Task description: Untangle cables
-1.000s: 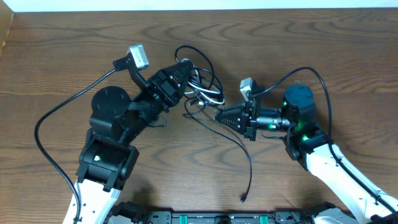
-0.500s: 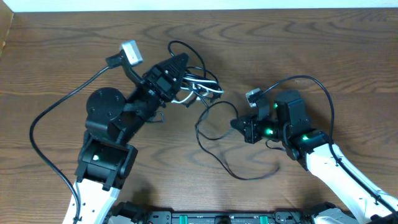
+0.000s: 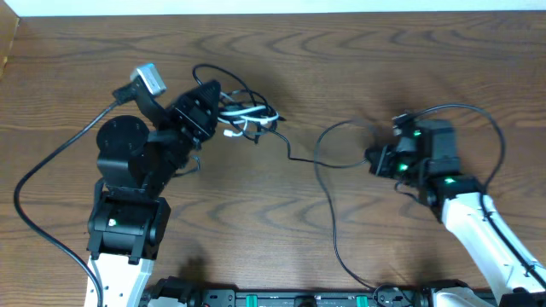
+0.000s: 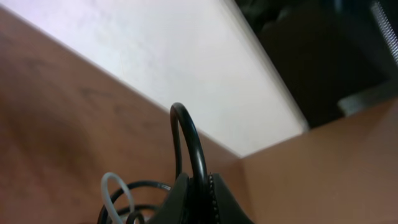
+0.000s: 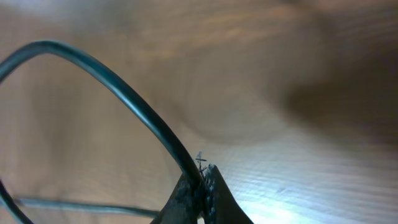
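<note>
Both arms are drawn apart since the earlier frame: the left gripper (image 3: 215, 95) is displaced toward the left edge of the worktop (image 3: 358, 60), the right gripper (image 3: 375, 160) toward the right edge. Each is clamped on the cables (image 3: 247, 119). The bundle is held left of centre, and one black strand (image 3: 300, 159) is stretched between the grippers.

Brown wooden table (image 3: 358, 77); white strip (image 3: 256, 7) along far edge.
</note>
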Motion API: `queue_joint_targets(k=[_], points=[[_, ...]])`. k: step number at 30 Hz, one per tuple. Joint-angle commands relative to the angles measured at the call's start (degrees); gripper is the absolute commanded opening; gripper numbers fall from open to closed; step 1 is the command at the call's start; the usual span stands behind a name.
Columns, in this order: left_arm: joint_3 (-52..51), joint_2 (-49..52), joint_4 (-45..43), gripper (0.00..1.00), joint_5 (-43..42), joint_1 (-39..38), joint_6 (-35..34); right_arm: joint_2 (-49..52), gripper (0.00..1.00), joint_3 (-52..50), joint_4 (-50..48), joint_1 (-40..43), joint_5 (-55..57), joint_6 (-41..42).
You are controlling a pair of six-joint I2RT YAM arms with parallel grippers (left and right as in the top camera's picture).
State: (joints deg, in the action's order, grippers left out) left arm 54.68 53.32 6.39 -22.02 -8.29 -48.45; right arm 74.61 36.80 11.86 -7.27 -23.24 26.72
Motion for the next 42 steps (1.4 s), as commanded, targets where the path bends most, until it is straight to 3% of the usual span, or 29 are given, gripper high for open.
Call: queue_joint_targets(k=[1,4,5,9,12,14,18,24,26,28,30,33,42], points=[[1.70,-0.96,3.98,0.07,-5.01,0.35,8.04,-1.84,0.01,0.50,-5.01,6.12,-5.35,2.40],[1.70,-0.90,8.37,0.08,-7.63,0.35,14.21,-3.50,0.01,0.50,-15.23,9.79,-12.98,2.40],[1.70,-0.92,10.78,0.07,-7.58,0.35,16.76,-4.63,0.01,0.50,-24.59,11.08,-17.11,2.40],[1.70,-0.92,12.04,0.07,-7.58,0.35,18.25,-6.56,0.01,0.50,-42.99,11.04,-20.92,2.23],[1.70,-0.92,12.00,0.07,-7.56,0.35,19.28,-6.80,0.01,0.50,-53.70,10.21,-27.28,-2.45],[1.70,-0.92,12.00,0.07,-7.56,0.35,21.18,-6.80,0.01,0.50,-55.65,9.60,-31.56,-4.37],[1.70,-0.92,11.98,0.07,-6.25,0.35,22.93,-6.73,0.03,0.48,-47.08,9.14,-44.50,-11.21],[1.70,-0.92,11.98,0.08,-4.02,0.37,22.88,-6.73,0.09,0.48,-26.23,9.14,-49.79,-20.76],[1.70,-0.92,11.76,0.08,-3.39,0.35,22.86,-6.73,0.23,0.48,-20.48,9.14,-49.77,-23.74],[1.70,-0.92,11.74,0.07,-1.60,0.35,21.97,-6.73,0.45,0.48,-15.34,9.14,-49.70,-25.79],[1.70,-0.92,11.72,0.07,0.24,0.35,20.57,-6.73,0.56,0.48,-11.50,9.14,-48.96,-26.93],[1.70,-0.92,11.26,0.08,1.11,0.35,19.41,-6.73,0.64,0.48,-7.63,9.14,-47.34,-27.91],[1.70,-0.98,5.90,0.08,-1.92,0.35,17.05,-6.73,0.73,0.48,-6.40,9.03,-45.24,-27.87]])
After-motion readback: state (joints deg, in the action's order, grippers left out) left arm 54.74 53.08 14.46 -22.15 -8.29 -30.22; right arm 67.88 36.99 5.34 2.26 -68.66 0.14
